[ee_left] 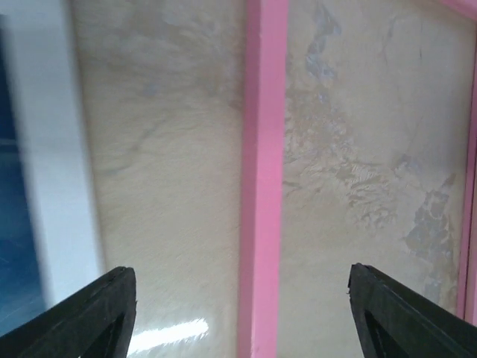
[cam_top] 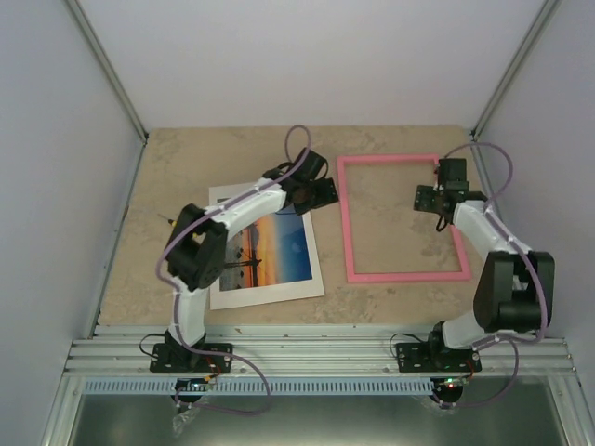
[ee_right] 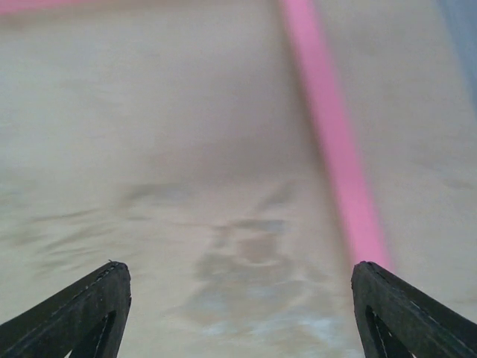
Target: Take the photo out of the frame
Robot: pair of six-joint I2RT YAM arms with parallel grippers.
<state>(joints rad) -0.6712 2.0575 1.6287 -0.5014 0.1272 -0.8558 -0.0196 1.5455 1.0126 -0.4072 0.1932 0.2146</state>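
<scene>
The photo (cam_top: 270,249), an orange sunset over blue water with a white border, lies flat on the table at the left, partly under my left arm. The pink frame (cam_top: 405,275) lies flat to its right, and bare table shows through it. My left gripper (cam_top: 323,193) is open and empty above the frame's left bar (ee_left: 261,179). The photo's white edge (ee_left: 59,149) shows at the left of the left wrist view. My right gripper (cam_top: 431,198) is open and empty over the inside of the frame. The frame's right bar (ee_right: 335,149) runs by its right finger (ee_right: 406,313).
The beige stone-patterned table (cam_top: 167,186) is closed in by grey walls on the left, back and right. A ribbed aluminium rail (cam_top: 316,353) runs along the near edge, where both arm bases are bolted.
</scene>
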